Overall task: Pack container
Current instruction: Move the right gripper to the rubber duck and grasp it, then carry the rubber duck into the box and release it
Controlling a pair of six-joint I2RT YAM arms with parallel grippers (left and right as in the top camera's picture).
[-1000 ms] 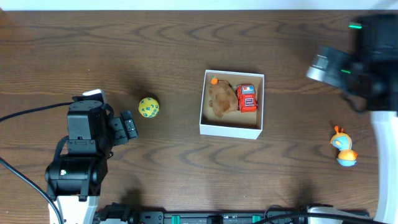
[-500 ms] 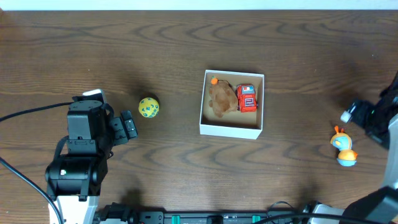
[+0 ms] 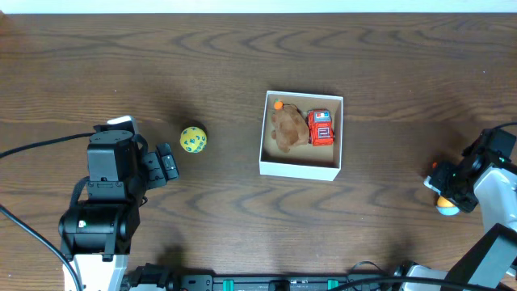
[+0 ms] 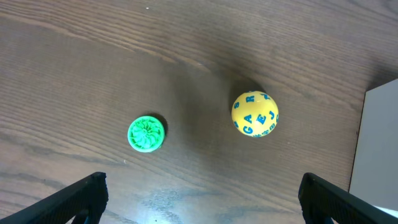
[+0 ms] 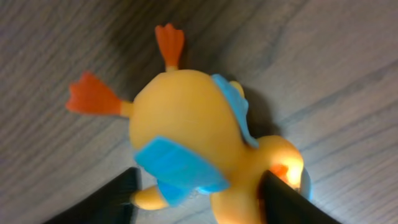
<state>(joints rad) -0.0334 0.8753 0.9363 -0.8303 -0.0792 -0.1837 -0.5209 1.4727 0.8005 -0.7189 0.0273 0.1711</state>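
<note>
The container [image 3: 297,170] is a square white box with a brown floor at the table's middle. It holds a brown plush toy [image 3: 287,129] and a red toy car [image 3: 321,127]. A yellow ball with blue letters [image 3: 193,139] lies left of it and shows in the left wrist view [image 4: 255,114]. My left gripper [image 3: 166,164] is open and empty, short of the ball. My right gripper [image 3: 448,187] is low over a yellow duck toy with blue wings [image 5: 186,124] at the right edge. Its open fingers [image 5: 199,199] straddle the toy.
A small green ribbed disc [image 4: 147,133] lies on the table left of the ball, in the left wrist view only. The container's white wall [image 4: 376,143] shows at that view's right edge. Black cables run along the left side [image 3: 32,145].
My right arm swung from the far right corner down to the duck toy and now covers most of it. The left arm and the ball have not moved.
</note>
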